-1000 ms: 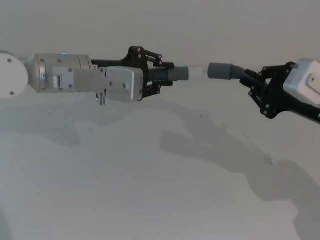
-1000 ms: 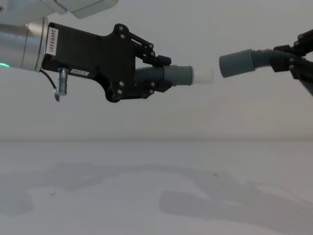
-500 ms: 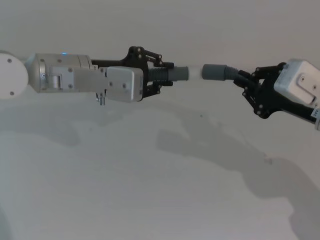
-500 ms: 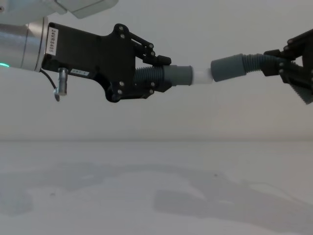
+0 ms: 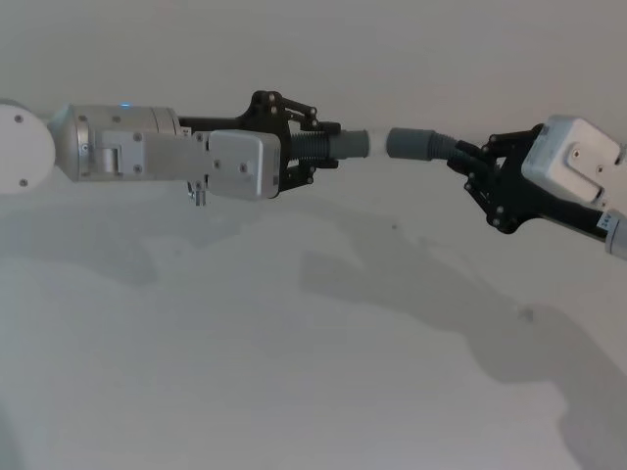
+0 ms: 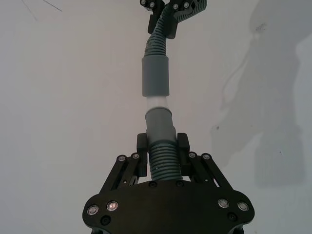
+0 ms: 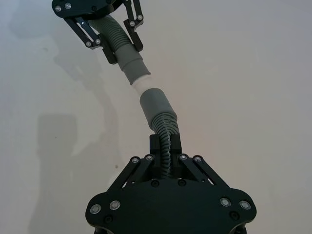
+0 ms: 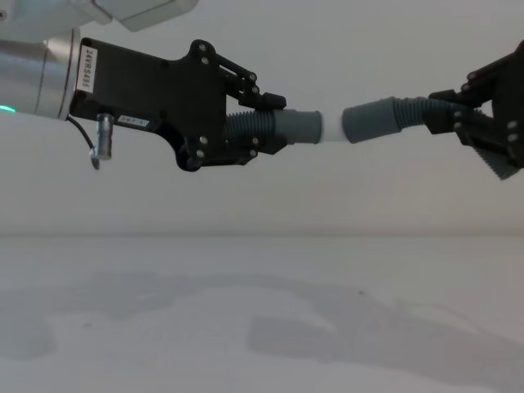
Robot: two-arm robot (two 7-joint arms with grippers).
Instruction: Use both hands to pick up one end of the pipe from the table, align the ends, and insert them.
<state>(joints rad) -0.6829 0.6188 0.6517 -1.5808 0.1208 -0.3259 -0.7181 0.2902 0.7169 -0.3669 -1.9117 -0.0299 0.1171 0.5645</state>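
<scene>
— Is there any writing you can read?

— One white label with dark print sits on the flank of my left black plastic two-finger gripper, near the silver arm. It seems to begin with "24", but the rest is too small to make out. A green light glows at the left edge of that arm.

— What are you holding?

— My left gripper is clamped on the ribbed part of the shorter dark grey corrugated hose piece. Its smooth grey cuff points right and ends in a narrow white tip. My right black plastic two-finger gripper is closed around the ribbed body of the longer dark grey ribbed hose piece, whose plain grey socket cuff points left.

— Where do the two ends sit?

— Both hang in the air, well above the plain matt white table, between my two grippers. The white tip meets the mouth of the socket, with a band of white showing between the two grey cuffs. In the right wrist view, the socket cuff tilts slightly against the line of the tipped cuff. In the left wrist view, the two line up almost straight.
</scene>
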